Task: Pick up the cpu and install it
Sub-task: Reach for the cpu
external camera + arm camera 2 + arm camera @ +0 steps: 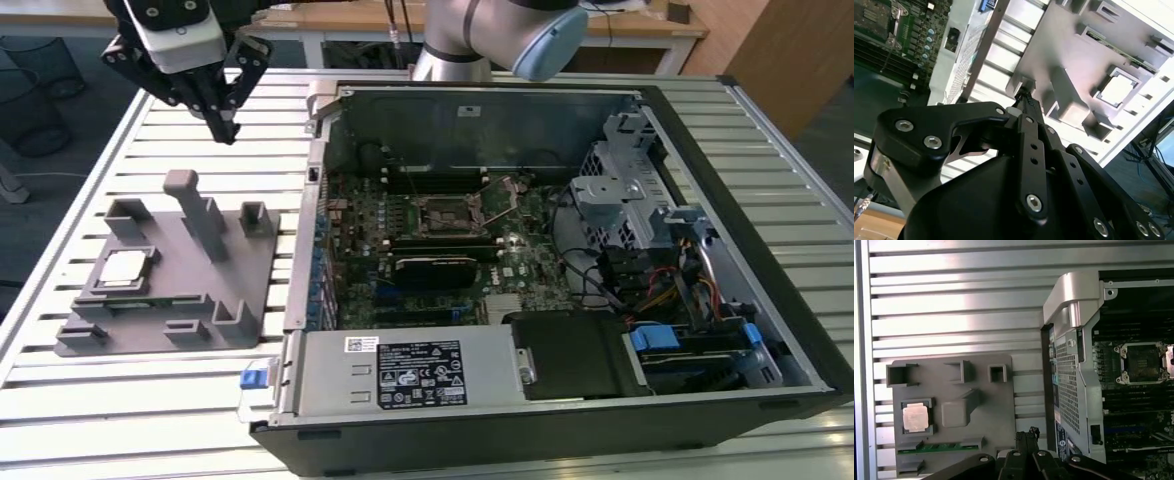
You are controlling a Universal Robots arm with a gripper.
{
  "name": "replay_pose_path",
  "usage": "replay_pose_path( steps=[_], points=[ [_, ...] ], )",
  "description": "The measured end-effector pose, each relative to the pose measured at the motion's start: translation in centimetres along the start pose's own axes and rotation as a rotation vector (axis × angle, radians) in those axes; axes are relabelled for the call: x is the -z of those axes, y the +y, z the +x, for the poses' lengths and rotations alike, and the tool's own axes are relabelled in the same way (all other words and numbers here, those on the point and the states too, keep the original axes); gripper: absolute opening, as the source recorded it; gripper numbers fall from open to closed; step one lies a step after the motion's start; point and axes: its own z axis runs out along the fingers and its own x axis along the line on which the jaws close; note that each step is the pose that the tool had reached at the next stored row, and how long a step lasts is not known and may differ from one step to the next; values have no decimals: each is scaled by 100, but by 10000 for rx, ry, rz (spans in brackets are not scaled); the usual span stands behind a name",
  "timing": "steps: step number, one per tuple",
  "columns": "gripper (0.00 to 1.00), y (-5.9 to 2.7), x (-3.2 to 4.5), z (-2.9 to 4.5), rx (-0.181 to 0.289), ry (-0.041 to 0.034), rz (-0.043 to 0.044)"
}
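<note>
In the exterior view the gripper (224, 134) hangs at about eleven o'clock, above the ribbed aluminium table (80, 400). Its black, jointed fingers are drawn together into one narrow point and carry nothing.

The cpu (123, 268) is a flat square chip with a pale, smooth metal top and a thin darker rim. It lies in a square recess of the matte grey plastic tray (200, 300), at about nine o'clock in the exterior view. From the gripper it is toward seven o'clock and well apart.

Blocky upright posts rise from the tray. In the first wrist view a thin green circuit strip (939, 447) sits in a slot just beside the cpu.

At three o'clock from the tray stands the open computer case (534, 440), made of black sheet metal with a perforated silver wall. Inside, near the middle of the green motherboard (354, 215), is the square black-framed socket (445, 212) with its thin metal lever.
</note>
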Motion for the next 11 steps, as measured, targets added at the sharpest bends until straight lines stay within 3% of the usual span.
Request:
replay_pose_path(
  steps=[11],
  points=[
    [11, -22, -42, 208, 2, 32, 69]
  ],
)
